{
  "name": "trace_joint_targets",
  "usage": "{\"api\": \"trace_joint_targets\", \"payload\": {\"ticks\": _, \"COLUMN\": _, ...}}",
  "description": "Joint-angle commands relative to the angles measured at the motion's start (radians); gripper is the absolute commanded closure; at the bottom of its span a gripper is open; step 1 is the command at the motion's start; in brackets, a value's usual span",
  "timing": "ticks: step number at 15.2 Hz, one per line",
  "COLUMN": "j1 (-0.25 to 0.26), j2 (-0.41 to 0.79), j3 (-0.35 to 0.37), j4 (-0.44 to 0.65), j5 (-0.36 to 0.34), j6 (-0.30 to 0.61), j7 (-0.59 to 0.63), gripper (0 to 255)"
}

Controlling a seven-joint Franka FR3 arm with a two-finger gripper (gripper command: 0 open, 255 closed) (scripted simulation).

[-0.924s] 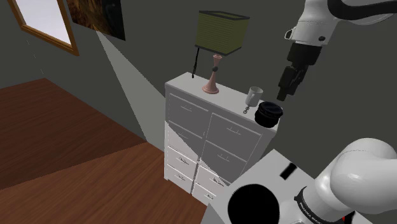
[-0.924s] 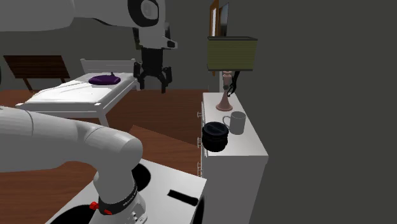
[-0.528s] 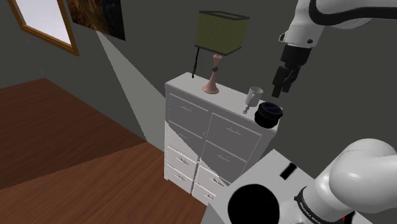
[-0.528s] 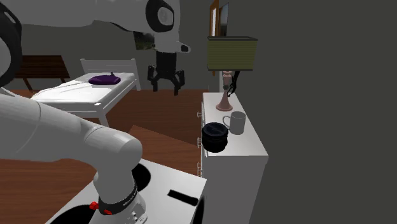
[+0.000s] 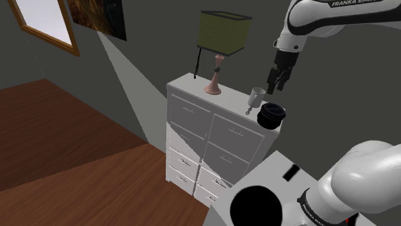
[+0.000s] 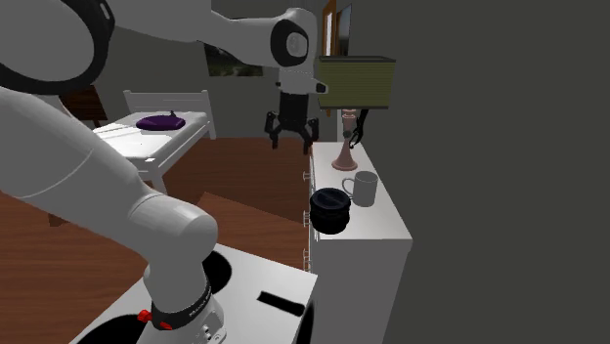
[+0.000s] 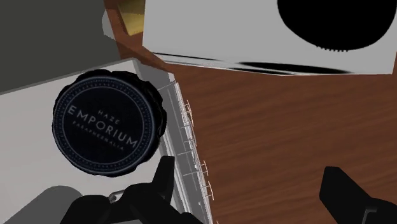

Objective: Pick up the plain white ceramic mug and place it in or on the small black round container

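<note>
Claw spread wide, nothing in it, hanging high on the arm. White mug sits well below the claw on the dresser top, upright, untouched. Black round container is also below the claw, just beside the mug. Wrist view: floor shows between the fingers, and the container's lettered lid lies off to one finger's side. So the claw looks to be out over the dresser's front edge, not yet above the mug. Being off to the side keeps it clear of the lamp, and the height probably keeps it clear of the container. The wide jaws probably mean it is readied for the mug body. The lid looks closed, so the mug likely goes on top rather than inside. Step: approach, grasp not yet made.
</note>
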Motion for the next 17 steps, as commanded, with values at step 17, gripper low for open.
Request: {"api": "trace_joint_targets", "payload": {"ticks": 17, "j1": -0.106, "j2": 0.685, "j3": -0.175, "j4": 0.514, "j5": 0.104, "j6": 0.125, "j7": -0.275, "gripper": 0}}
